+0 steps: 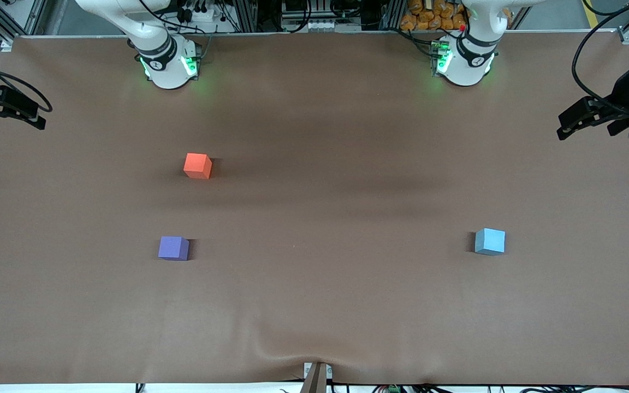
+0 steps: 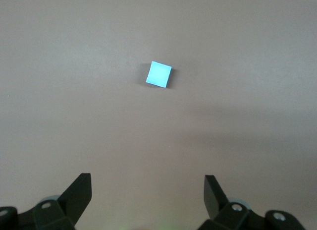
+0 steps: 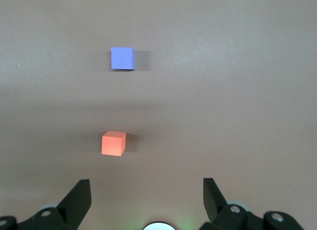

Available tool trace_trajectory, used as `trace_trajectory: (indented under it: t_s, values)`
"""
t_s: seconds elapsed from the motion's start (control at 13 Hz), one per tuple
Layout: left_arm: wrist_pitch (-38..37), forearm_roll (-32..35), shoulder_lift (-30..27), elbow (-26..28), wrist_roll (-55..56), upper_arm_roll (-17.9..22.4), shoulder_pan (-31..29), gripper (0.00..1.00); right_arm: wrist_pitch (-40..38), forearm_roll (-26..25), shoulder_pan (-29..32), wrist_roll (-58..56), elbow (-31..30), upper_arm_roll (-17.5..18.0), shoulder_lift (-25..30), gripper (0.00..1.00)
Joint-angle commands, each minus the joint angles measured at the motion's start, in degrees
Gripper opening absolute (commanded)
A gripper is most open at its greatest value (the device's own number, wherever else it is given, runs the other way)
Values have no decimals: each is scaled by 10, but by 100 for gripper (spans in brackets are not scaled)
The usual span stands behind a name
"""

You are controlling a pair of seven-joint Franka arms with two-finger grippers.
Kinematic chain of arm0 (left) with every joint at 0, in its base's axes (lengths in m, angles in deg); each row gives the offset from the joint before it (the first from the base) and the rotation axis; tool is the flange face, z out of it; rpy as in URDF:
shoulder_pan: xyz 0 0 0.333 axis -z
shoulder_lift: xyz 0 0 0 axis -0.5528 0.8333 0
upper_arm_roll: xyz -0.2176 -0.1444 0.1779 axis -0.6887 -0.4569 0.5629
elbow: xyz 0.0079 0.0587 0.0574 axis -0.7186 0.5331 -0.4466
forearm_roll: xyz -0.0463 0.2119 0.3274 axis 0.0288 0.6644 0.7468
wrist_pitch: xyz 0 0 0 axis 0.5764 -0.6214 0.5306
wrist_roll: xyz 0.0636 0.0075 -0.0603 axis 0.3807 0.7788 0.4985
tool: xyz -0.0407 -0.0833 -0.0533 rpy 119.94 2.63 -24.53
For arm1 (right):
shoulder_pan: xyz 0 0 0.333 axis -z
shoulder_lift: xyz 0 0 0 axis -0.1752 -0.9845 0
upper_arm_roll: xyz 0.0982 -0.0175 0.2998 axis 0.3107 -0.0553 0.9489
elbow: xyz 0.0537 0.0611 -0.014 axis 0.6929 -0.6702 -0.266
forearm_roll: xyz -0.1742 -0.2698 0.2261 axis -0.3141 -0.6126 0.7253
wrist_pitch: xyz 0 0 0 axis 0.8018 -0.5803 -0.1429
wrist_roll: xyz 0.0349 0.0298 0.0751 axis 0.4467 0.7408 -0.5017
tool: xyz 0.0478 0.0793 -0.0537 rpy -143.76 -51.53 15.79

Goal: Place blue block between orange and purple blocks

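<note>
Blue block [image 2: 159, 74] on table, well apart from left gripper [image 2: 147, 198] (fingers spread)

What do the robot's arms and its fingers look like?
Both arms are glossy white with rounded bases that glow green, each wearing a black ring with a small white mark. Black cables trail around them. The left gripper and right gripper are black and blocky. Up close, the fingers are flat black wedges with angled tips, bolted on with round silver screws.
</note>
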State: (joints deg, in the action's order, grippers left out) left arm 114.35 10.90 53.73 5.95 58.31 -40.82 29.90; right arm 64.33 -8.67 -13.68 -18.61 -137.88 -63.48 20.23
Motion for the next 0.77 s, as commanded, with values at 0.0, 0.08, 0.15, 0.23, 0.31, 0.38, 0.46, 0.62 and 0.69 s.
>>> trace_trajectory:
  t_s: [0.0, 0.08, 0.15, 0.23, 0.31, 0.38, 0.46, 0.62, 0.69]
  values:
    - [42, 2, 17, 36, -7, -7, 1, 100, -6, 9, 1, 1, 11, 3, -5, 100]
    - [65, 3, 29, 56, -8, -9, 3, 100, -5, 9, 1, 1, 11, 3, -5, 100]
    - [94, 4, 34, 85, -8, -9, 4, 100, -4, 9, 2, 1, 11, 3, -5, 100]
    - [137, 3, 34, 123, -8, -11, 2, 100, -5, 9, 2, 1, 10, 3, -5, 100]
    - [173, 3, 34, 159, -8, -12, 1, 100, -5, 9, 2, 1, 10, 3, -5, 100]
    - [213, 4, 36, 187, -8, -12, 2, 100, -4, 9, 1, 1, 11, 3, -5, 100]
    - [247, 5, 44, 207, -8, -12, 2, 100, -4, 8, 2, 1, 11, 3, -5, 100]
    - [291, 10, 88, 213, -9, -13, 3, 100, -3, 7, 4, 1, 11, 3, -5, 100]
    - [316, 12, 112, 213, -12, -13, 3, 100, -1, 7, 6, 1, 11, 3, -6, 100]
